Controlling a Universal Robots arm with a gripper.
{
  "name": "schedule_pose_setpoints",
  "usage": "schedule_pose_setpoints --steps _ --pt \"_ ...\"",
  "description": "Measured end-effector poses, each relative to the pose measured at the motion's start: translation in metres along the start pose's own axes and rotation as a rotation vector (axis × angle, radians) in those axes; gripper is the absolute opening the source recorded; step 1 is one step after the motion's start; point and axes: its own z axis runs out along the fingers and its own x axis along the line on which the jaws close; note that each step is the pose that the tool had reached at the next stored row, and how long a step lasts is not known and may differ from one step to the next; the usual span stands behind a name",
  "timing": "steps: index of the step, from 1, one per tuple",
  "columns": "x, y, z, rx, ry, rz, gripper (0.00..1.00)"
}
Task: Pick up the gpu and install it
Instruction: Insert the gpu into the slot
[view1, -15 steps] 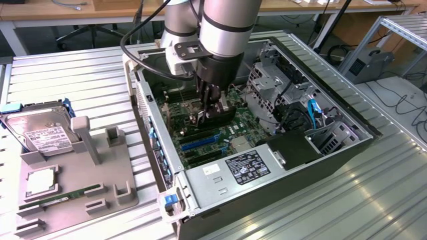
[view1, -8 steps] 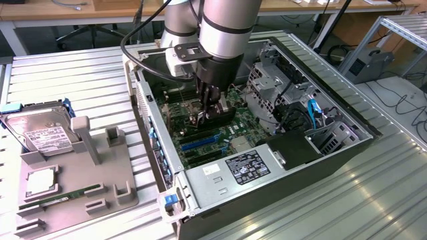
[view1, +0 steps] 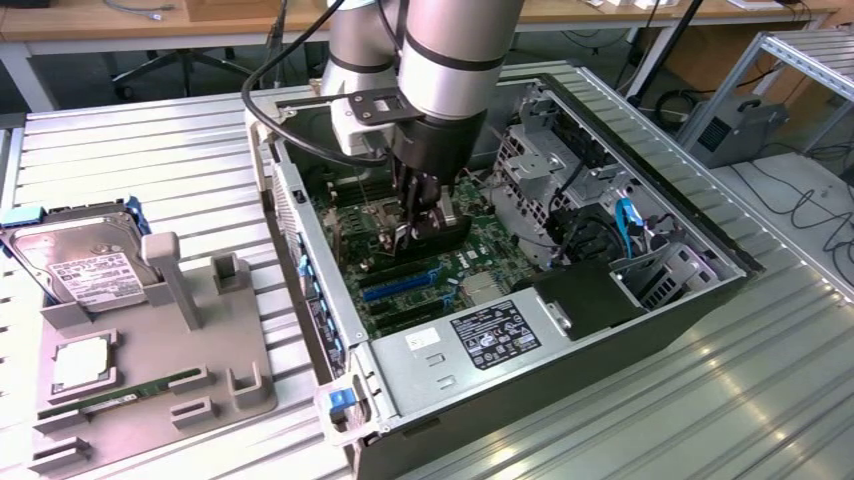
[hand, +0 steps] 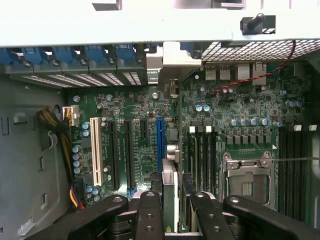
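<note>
Partly hidden, gpu (hand: 171, 165) edge-on — tool (hand: 170, 210) clamping it

The gripper (view1: 416, 228) holds the gpu (view1: 445, 222) inside the computer case (view1: 561, 340).

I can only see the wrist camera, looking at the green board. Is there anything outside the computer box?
Observer: Yes. A grey tray sits on the metal table, on the exterior view's left of the computer case.
Operator: What's on it?
Observer: A silver hard drive with a white label at the far end, and a green memory stick nearer the camera.
Operator: And where's the arm?
Observer: The arm stands upright over the open case. The gripper is low inside, closed on the black gpu just above the board.
</note>
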Motion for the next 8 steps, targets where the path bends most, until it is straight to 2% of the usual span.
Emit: schedule_pose_setpoints --steps 8 --pt "0.0001 0.0002 0.0027 0.0 0.0 0.0 0.26"
